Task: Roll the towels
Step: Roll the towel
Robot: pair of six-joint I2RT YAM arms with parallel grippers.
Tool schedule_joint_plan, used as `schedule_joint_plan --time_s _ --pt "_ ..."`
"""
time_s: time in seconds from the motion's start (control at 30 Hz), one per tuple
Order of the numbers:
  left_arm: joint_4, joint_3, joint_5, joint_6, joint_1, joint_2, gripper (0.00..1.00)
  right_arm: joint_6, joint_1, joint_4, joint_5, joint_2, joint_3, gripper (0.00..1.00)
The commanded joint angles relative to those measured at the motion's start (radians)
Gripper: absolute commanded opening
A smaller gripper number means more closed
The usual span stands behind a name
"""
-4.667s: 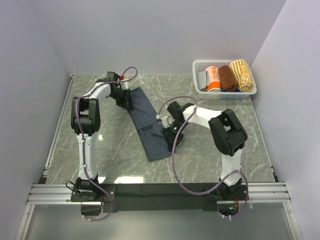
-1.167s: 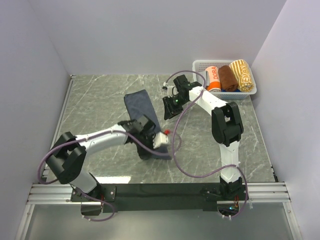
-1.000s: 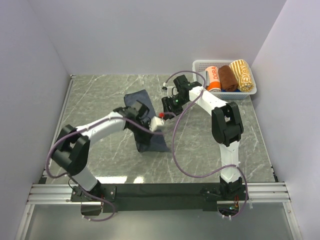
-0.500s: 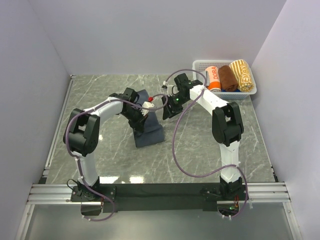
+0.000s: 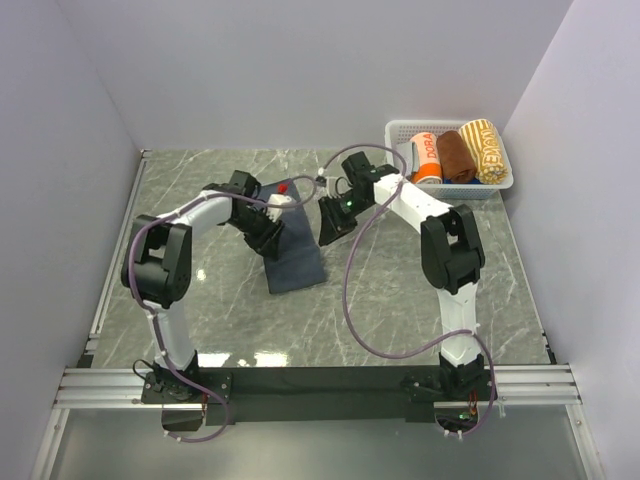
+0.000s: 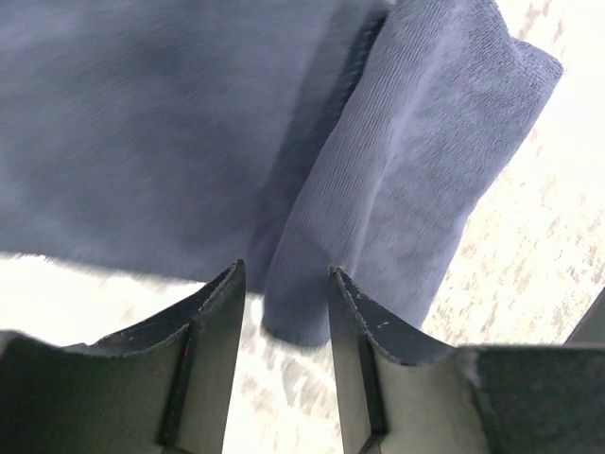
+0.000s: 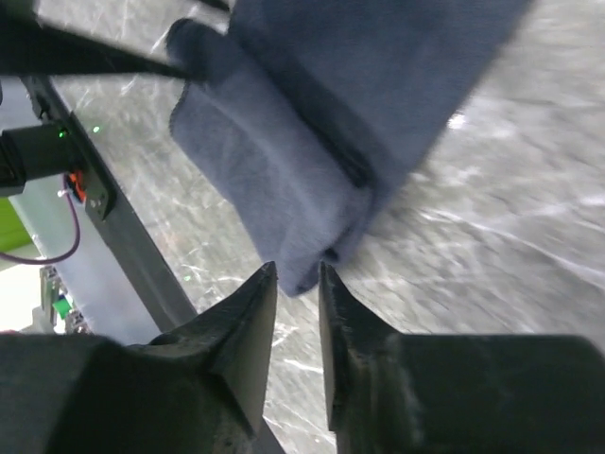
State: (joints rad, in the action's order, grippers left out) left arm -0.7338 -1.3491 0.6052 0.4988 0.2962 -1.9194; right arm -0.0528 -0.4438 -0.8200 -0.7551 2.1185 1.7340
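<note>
The navy towel [image 5: 298,262] lies folded on the marble table, left of centre. My left gripper [image 5: 268,234] hovers over its left edge, near the middle. In the left wrist view the left gripper [image 6: 284,276] is open, and a folded corner of the towel [image 6: 416,170] lies just ahead of and between the fingertips, not pinched. My right gripper [image 5: 326,236] is at the towel's right edge. In the right wrist view the right gripper [image 7: 298,270] has a narrow gap between its jaws. A rounded towel [image 7: 284,180] corner reaches the tips, with table showing in the gap.
A white lattice basket [image 5: 400,130] at the back right holds three rolled towels: orange and white, brown, and yellow. White walls close in the table on the left, back and right. The black base rail [image 5: 320,382] runs along the near edge.
My left gripper carried the towel's near end up toward the far end, folding it shorter, and now stands open over it. My right gripper rose and moved toward the far side, by the towel's right edge.
</note>
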Motion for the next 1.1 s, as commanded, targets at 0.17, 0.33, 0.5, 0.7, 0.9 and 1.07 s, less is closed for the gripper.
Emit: schedule_joint_plan --time_s 0.17,0.33,0.5,0.7,0.9,1.07 --pt "0.013 0.071 -0.010 -0.060 -0.054 0.175 0.46 0.022 -0.090 0.068 -0.035 0.084 -0.004 0.30" --pt "0.016 0.082 0.017 -0.091 -0.086 0.204 0.46 0.051 -0.131 0.107 -0.026 0.126 -0.025 0.27" --pt "0.099 0.269 0.044 0.041 -0.088 0.426 0.53 0.120 -0.180 0.146 -0.026 0.143 -0.039 0.28" --pt "0.106 0.450 -0.062 0.230 -0.011 0.604 0.60 0.206 -0.187 0.180 -0.015 0.083 -0.073 0.37" --pt "0.296 0.659 -0.283 0.230 0.260 0.792 0.71 0.251 -0.168 0.205 -0.027 -0.040 -0.094 0.41" --pt "0.476 0.725 -0.439 0.193 0.406 0.794 0.72 0.197 -0.170 0.177 -0.045 -0.003 -0.051 0.38"
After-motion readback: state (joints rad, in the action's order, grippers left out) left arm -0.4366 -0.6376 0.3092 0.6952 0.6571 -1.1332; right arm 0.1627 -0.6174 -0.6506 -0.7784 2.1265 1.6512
